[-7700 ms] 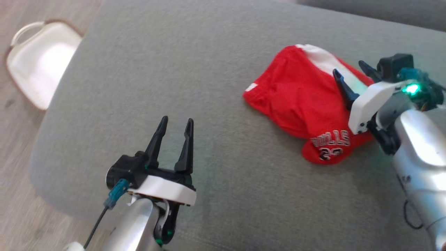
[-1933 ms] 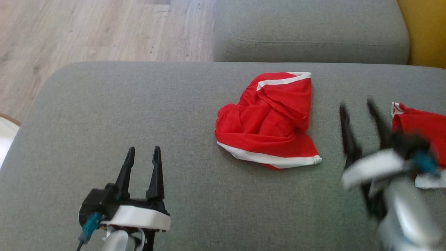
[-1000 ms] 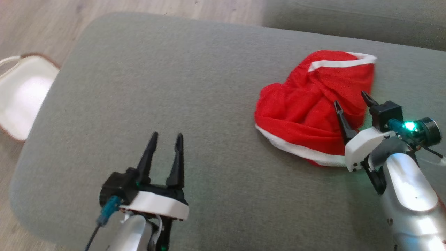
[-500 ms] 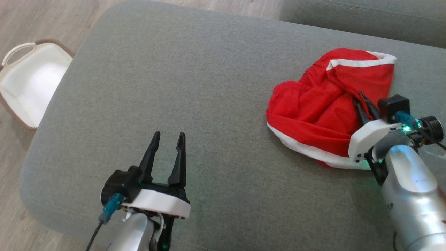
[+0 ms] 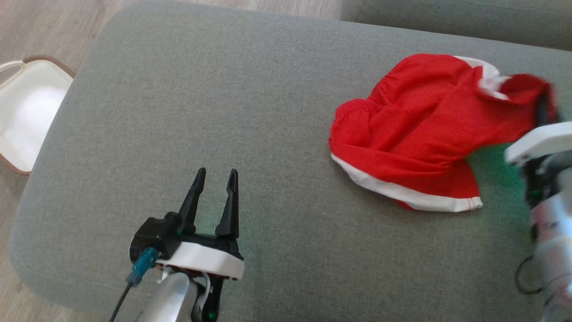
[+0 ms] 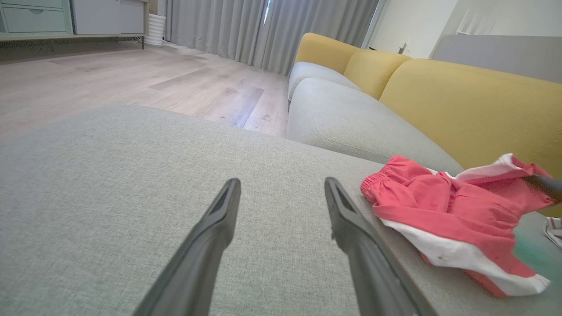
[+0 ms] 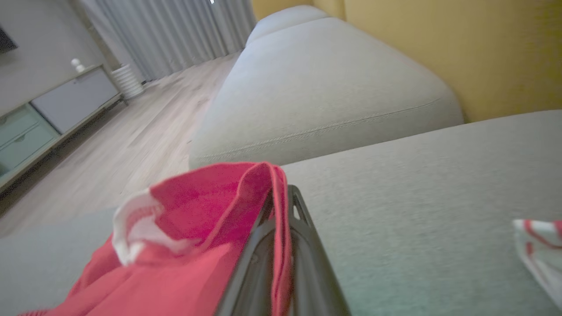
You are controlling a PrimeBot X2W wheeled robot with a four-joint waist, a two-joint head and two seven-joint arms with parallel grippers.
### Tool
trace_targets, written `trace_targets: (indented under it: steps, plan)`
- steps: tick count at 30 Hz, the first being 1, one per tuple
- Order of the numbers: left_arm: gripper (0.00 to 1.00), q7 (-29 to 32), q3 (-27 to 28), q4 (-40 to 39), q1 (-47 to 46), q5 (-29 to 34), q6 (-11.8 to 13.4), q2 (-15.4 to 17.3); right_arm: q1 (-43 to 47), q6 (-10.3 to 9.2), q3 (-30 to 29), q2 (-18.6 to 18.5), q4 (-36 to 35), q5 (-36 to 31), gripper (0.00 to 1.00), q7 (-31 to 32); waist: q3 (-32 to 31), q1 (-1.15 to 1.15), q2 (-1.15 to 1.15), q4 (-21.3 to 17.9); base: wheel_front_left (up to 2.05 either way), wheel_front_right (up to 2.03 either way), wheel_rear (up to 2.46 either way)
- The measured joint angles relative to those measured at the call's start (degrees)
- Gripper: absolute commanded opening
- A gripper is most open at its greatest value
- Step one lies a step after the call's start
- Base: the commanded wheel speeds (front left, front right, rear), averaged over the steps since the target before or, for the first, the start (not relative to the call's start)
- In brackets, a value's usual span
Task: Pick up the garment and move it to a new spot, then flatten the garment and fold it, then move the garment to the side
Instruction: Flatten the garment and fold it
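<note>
The right gripper (image 7: 281,196) was clenched on a raised edge of the crumpled red, white-trimmed garment (image 5: 415,134); the left gripper (image 5: 214,179) stood released. Flattening appeared begun; folding was still outstanding.

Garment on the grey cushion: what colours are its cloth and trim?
The garment is red with white trim, clearest in the head view.

Saw a red garment (image 5: 415,120) bunched on the grey cushion (image 5: 250,89), its far right corner held up by the blurred right gripper (image 5: 543,106). Found the left gripper (image 5: 217,172), fingers spread, well apart from the garment. Spotted a white basket (image 5: 20,112) on the floor (image 5: 44,27).
</note>
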Motion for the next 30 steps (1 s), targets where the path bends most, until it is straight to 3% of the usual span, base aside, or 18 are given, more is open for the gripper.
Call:
trace_targets:
  steps: [3,4,10,17,23,30]
  plan:
    - [1.00,0.00,-0.03,0.01,-0.29,0.01,0.00,0.00,-2.94,0.00,-5.77,-2.29,2.88,-0.53,0.00,-0.05,0.56,0.00,0.00,0.16,0.00,0.00,0.00]
    - [1.00,0.00,-0.04,0.02,-0.51,0.01,0.00,0.00,-3.86,-0.01,-7.34,-2.94,4.01,-1.51,1.00,-0.07,0.68,0.00,0.00,0.18,0.00,0.00,0.00]
    - [1.00,0.00,0.04,0.37,-1.08,0.27,-0.01,-0.01,-5.76,0.00,-13.48,-5.36,9.29,-12.22,1.00,-0.10,-0.14,0.00,0.00,-0.30,0.00,0.00,0.00]
    - [1.00,0.00,1.27,0.56,-0.59,1.23,-0.08,-0.02,-5.44,0.00,-13.84,-1.38,6.50,-20.46,1.00,-3.34,-3.23,-0.01,0.00,-2.37,0.00,0.00,0.00]
    - [1.00,0.00,3.83,0.30,1.60,2.07,-0.10,-0.01,0.64,0.00,-4.48,5.81,-3.89,-17.88,1.00,-4.22,-5.97,-0.01,0.00,-5.11,0.00,0.00,0.00]
    - [1.00,0.00,6.59,-0.86,4.20,2.90,-0.54,0.00,21.11,0.00,7.24,7.34,-23.72,-9.38,1.00,-4.23,-8.16,-0.01,0.00,-8.60,0.00,0.00,0.00]
